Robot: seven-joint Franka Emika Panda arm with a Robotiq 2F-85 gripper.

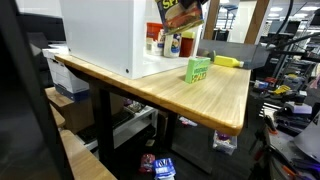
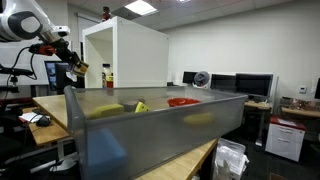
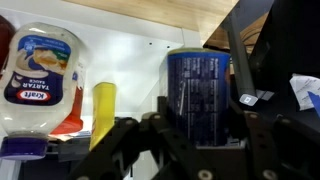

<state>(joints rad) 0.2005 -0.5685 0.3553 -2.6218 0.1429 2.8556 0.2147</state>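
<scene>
blue can gripped in the air beside the white box
the wooden table [image 1: 215, 100] carries a tall white box [image 1: 100, 35] on its left, with bare wood to the right, out to the edge; a grey bin [image 2: 150, 125] fills the near ground in an exterior view. the gripper [image 3: 203, 100] is clamped on the blue can [image 3: 200, 70], up over the far part of the table, seemingly tilted. best, i judge, to grip it centred and level, staying right of the box wall, the tartar sauce jar [image 3: 40, 75] and the yellow bottle [image 3: 104, 105] just behind; the green box [image 1: 197, 69] stands alone on open wood.
</scene>
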